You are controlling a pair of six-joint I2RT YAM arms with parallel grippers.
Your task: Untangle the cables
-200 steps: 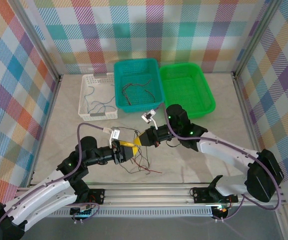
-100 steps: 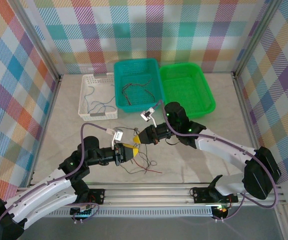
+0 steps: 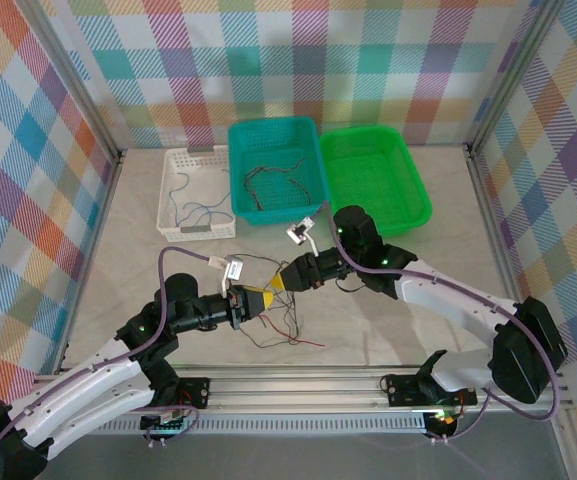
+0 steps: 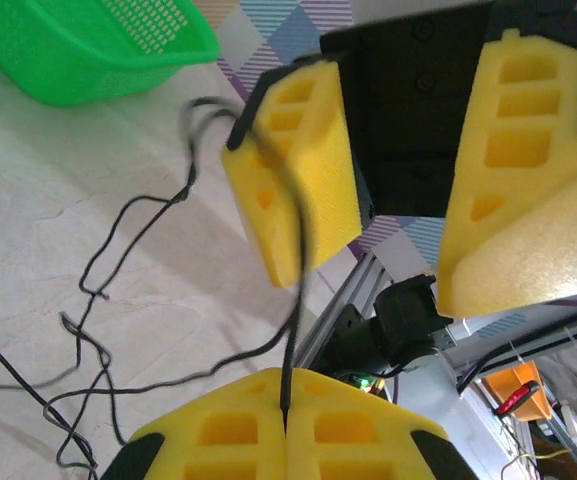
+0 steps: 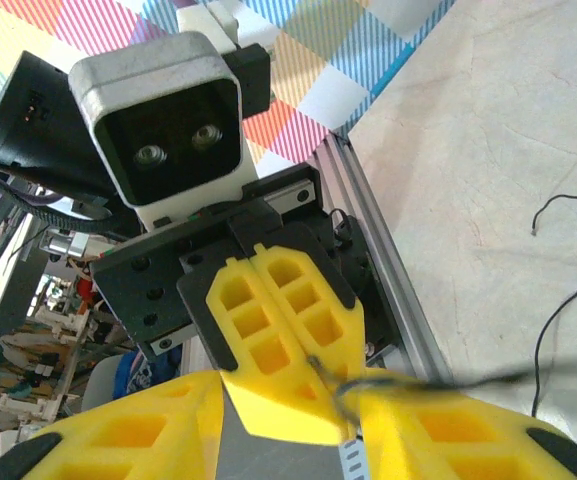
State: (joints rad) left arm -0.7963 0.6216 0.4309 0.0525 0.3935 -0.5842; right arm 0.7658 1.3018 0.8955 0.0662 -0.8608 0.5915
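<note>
Left end effector [image 4: 286,400]: pads closed on one black cable [image 4: 293,320]. Right end effector [image 5: 283,440]: pads apart, gripping nothing.
Location: the two meet tip to tip well above the table [image 3: 138,260], above the loose tangle [image 3: 286,325] of thin dark and red cables. The held cable rises from the left pads and lies across the edge of one right pad [image 4: 298,190], not clearly between the two. Risks, as judged: the right closes on air or nips only the edge, and the cable slips. Pulling apart with crossed strands below cinches a knot or drags the pile. The foam tips, nearly touching, may collide.
</note>
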